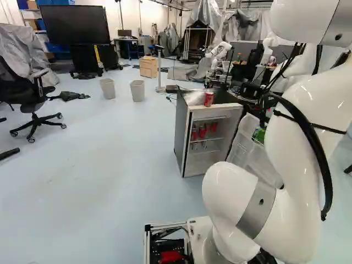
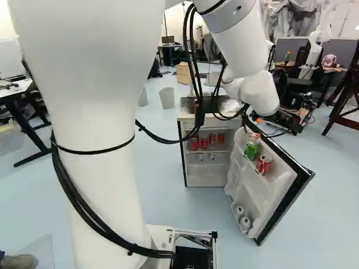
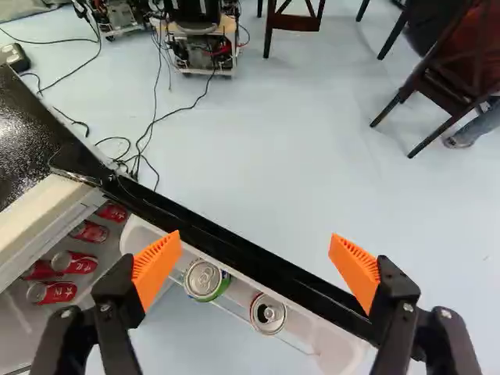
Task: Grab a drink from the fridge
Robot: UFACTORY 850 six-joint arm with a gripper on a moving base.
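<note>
fridge (image 2: 205,177) holds red cans (image 2: 204,142); door (image 2: 257,194), green can (image 2: 252,148).

red cans (image 3: 76,262) — green-and-silver can (image 3: 205,280)

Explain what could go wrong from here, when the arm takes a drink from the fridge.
The gripper is open, with the door showing between its fingers; lowering it might hit or swing the door.

The green can and the red can sit close together in that door, so it may knock one while reaching for the other.
</note>
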